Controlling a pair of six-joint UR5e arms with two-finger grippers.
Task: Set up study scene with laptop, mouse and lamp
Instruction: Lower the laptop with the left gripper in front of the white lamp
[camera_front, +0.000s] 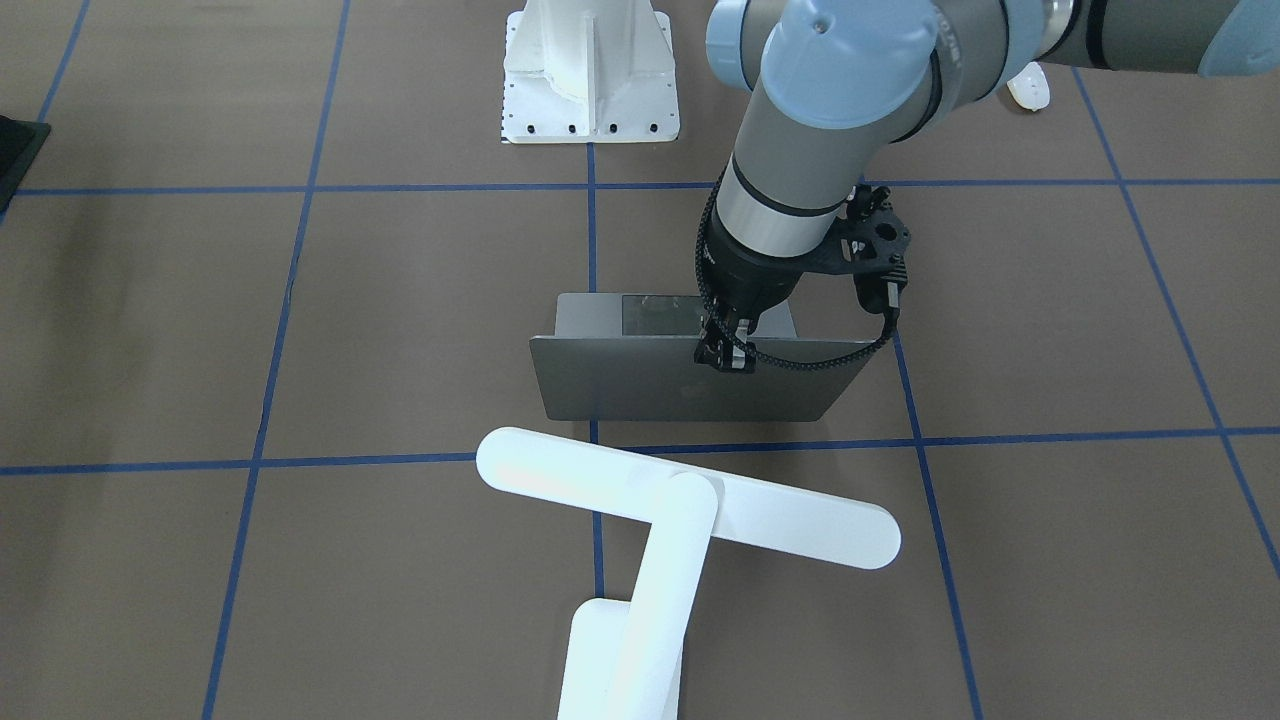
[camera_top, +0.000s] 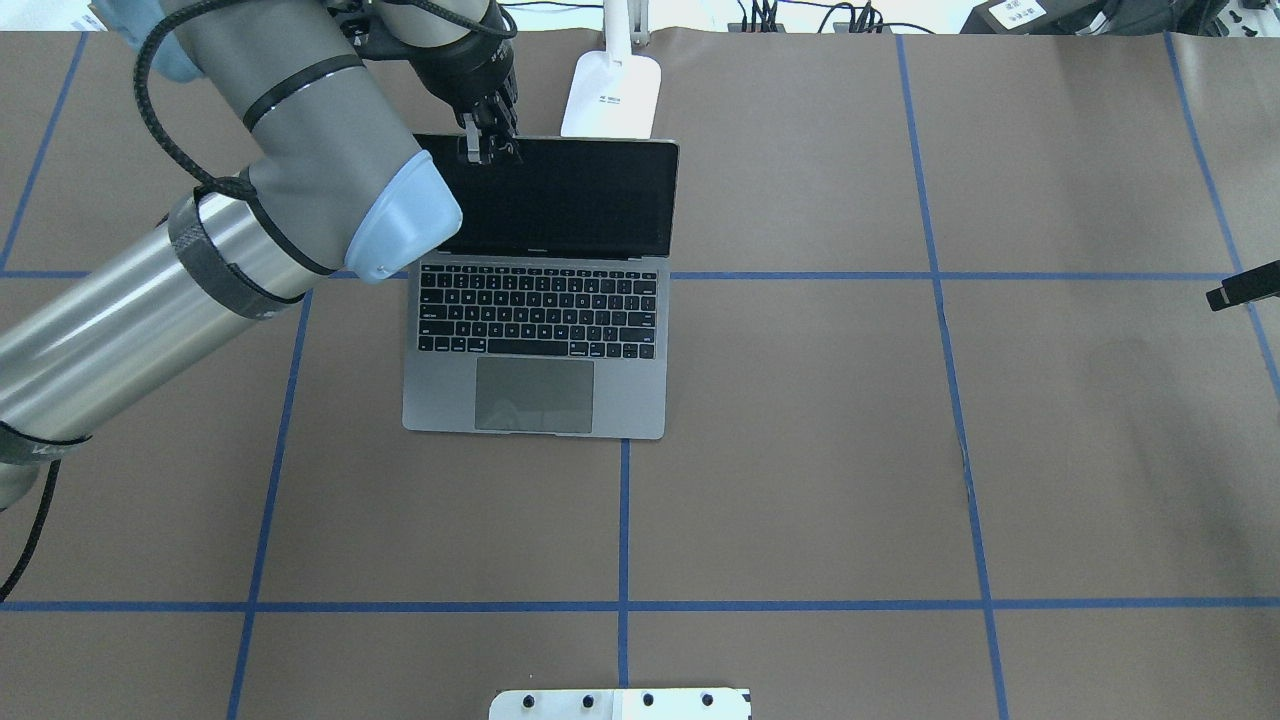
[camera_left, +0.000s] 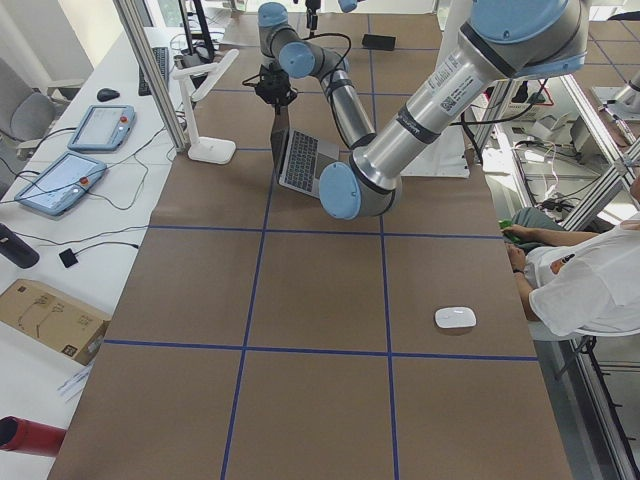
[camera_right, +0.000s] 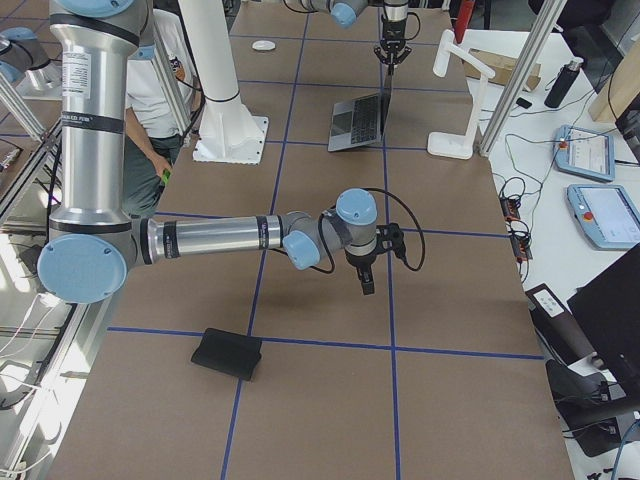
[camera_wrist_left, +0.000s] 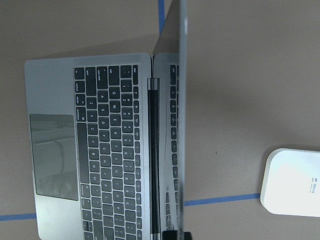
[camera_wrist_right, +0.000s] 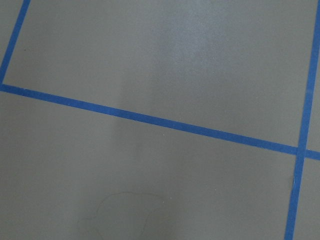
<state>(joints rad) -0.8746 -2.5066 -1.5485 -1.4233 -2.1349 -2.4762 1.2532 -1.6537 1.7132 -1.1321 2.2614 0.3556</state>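
The grey laptop (camera_top: 540, 340) stands open mid-table, with its dark screen upright; it also shows in the left wrist view (camera_wrist_left: 90, 150). My left gripper (camera_top: 487, 140) is shut on the top edge of the laptop's lid (camera_front: 690, 385). The white lamp (camera_front: 690, 495) stands just behind the laptop, and its base (camera_top: 612, 95) rests at the far edge. The white mouse (camera_left: 455, 318) lies near the robot's side on my left, far from both grippers. My right gripper (camera_right: 366, 280) hangs over bare table far to the right, is open and holds nothing.
The white bolted pedestal (camera_front: 590, 80) stands at the robot's edge of the table. A black mat (camera_right: 227, 353) lies at the table's right end. An operator sits beside the table in the exterior left view (camera_left: 590, 290). Blue tape lines grid the brown surface.
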